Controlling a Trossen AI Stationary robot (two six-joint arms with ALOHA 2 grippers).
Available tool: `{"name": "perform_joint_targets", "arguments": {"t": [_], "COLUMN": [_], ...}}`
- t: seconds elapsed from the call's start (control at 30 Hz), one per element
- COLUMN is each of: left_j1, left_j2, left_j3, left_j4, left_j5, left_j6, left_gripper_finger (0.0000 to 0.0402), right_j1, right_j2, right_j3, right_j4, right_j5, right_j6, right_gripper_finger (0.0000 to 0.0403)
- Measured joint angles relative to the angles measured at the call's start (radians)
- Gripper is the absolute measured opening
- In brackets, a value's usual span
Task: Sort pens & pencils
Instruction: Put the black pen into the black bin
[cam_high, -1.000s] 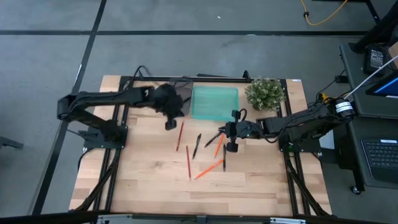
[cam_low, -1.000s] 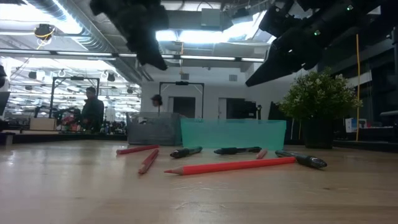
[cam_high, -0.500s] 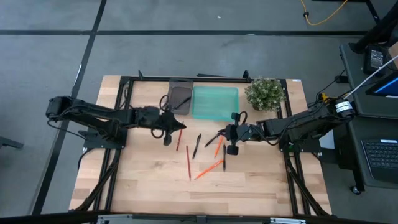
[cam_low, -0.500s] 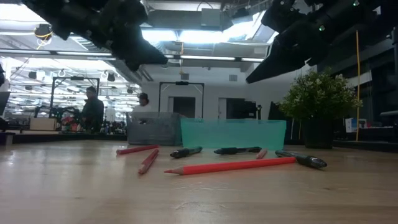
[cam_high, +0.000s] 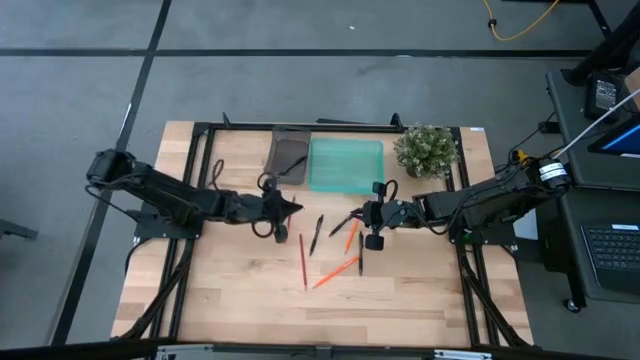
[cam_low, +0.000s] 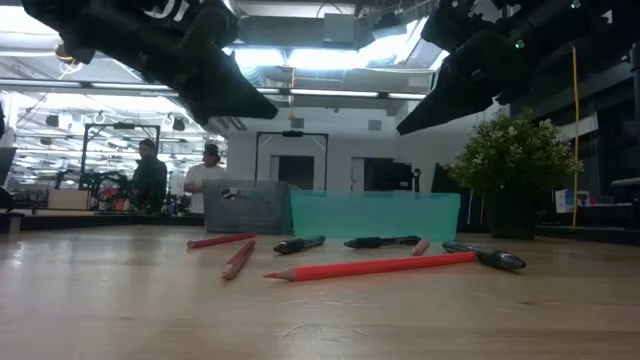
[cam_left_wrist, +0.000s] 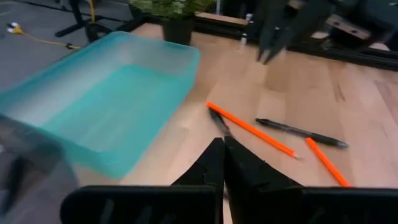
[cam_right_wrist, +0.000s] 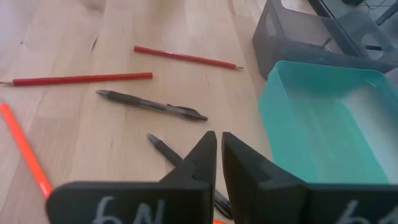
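- Nearest the table's front edge lie an orange pencil (cam_high: 337, 271) and a red pencil (cam_high: 303, 260), flat on the wooden table (cam_high: 240, 300).
- Mid-table, the left gripper (cam_high: 293, 207) hovers with fingers pressed together, holding nothing — a red pencil just beside its tip.
- The right gripper (cam_high: 365, 213) hangs over black pens (cam_high: 316, 234) and an orange pencil, fingers nearly together, empty.
- Farther back stand the teal tray (cam_high: 345, 165) and grey tray (cam_high: 288, 155) — then a potted plant (cam_high: 427, 150).
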Motion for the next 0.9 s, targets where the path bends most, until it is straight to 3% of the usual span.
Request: {"name": "perform_joint_targets", "arguments": {"t": [0.2, 0.9], "left_j1": [-0.038, -0.117], "left_j2": [0.137, 0.435], "left_j3": [0.098, 0.545], "left_j4": [-0.024, -0.622], "left_j5": [0.024, -0.055], "left_j6": [-0.024, -0.368], "left_gripper_finger": [0.0, 0.0], "right_j1": [0.0, 0.036], "right_j2": [0.0, 0.0], "right_j3": [0.0, 0.0], "right_j4": [-0.027, -0.158], "right_j5": [0.0, -0.002], "right_j6": [-0.001, 0.135], "right_gripper_finger": [0.0029, 0.0029]}}
